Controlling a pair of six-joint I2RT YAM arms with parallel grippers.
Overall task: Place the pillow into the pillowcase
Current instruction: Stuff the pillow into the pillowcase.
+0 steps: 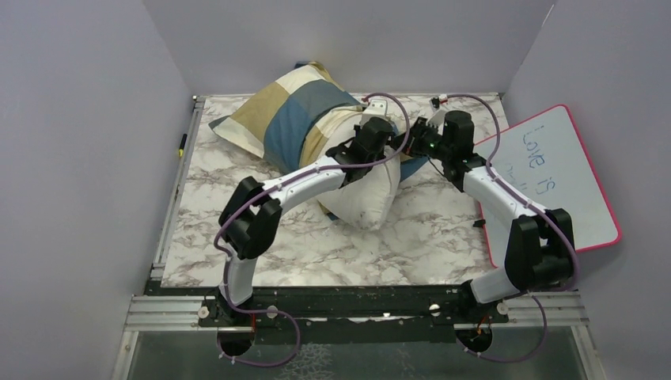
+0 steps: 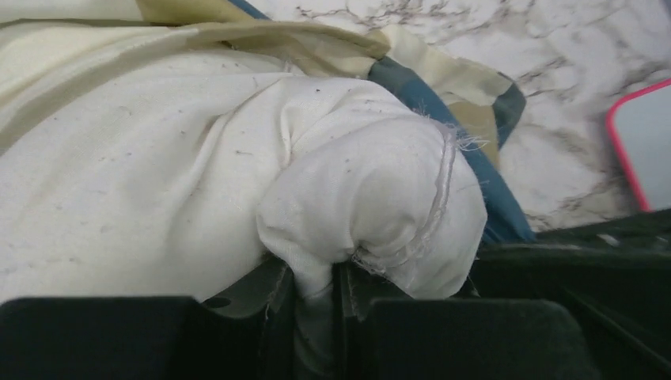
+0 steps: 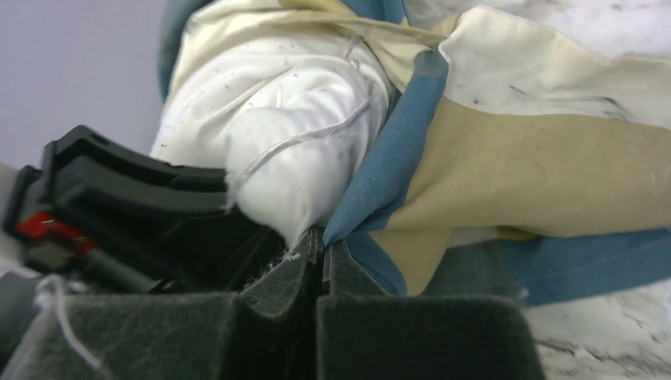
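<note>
**Clamped on fabric, both sides**

Pinches a bunched corner of the pillow (image 2: 158, 174) with the left fingers (image 2: 261, 309), drawn nearly together. Grips the blue hem of the pillowcase (image 3: 514, 166) with the right fingers (image 3: 265, 317), pressed fully together. Keeps the pillow on the bench (image 1: 316, 245), far end inside the pillowcase, white near end out.

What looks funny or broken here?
The pillow's corner seam is frayed, with loose threads sticking out just above where the left fingers pinch it. Its near end sticks out of the pillowcase.
</note>
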